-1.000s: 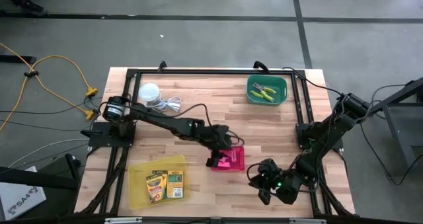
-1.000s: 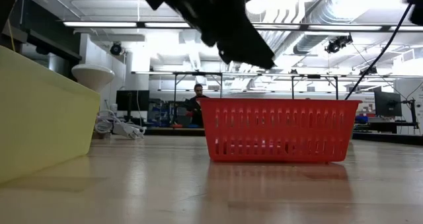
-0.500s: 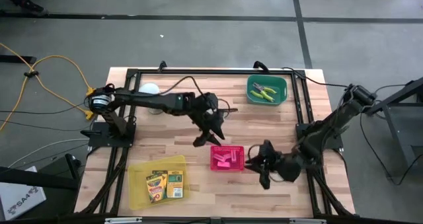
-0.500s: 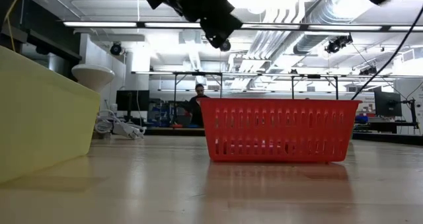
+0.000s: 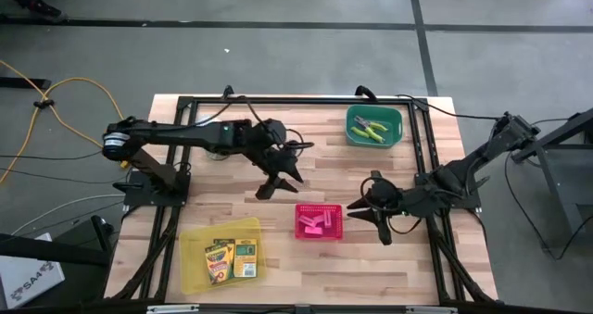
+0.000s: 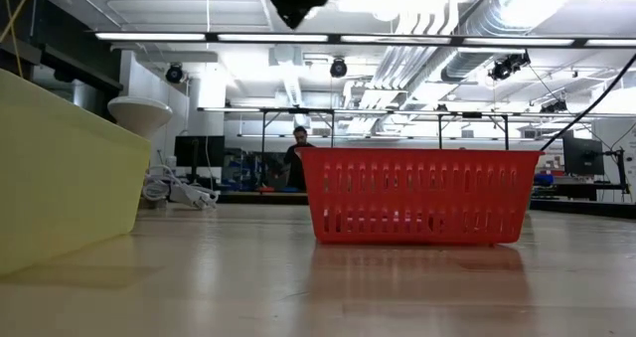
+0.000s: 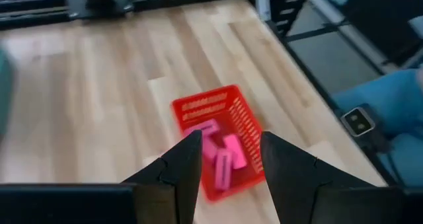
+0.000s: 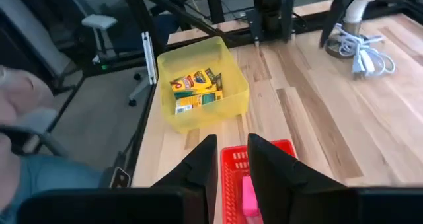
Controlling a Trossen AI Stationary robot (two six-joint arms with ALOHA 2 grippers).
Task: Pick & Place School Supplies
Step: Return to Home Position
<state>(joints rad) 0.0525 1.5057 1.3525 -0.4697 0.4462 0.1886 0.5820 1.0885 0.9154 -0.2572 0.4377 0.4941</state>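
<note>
High view: pink erasers (image 5: 316, 223) lie in the red bin (image 5: 320, 207) at 6 o'clock, crayon boxes (image 5: 232, 257) at 7, scissor tools (image 5: 372, 127) at 1 (sorting apparently complete); left gripper (image 5: 280, 185) and right gripper (image 5: 371, 209), both parted and empty, need only homing.

I find bare surface (image 5: 371, 277) in front of the red bin (image 5: 319, 221), and more between it and the green tray (image 5: 374, 126). The left tool (image 5: 279, 182) hangs beyond the bin, the right tool (image 5: 366, 219) just beside its right wall, both spread. The yellow tray (image 5: 199, 258) blocks the near-left corner.
</note>
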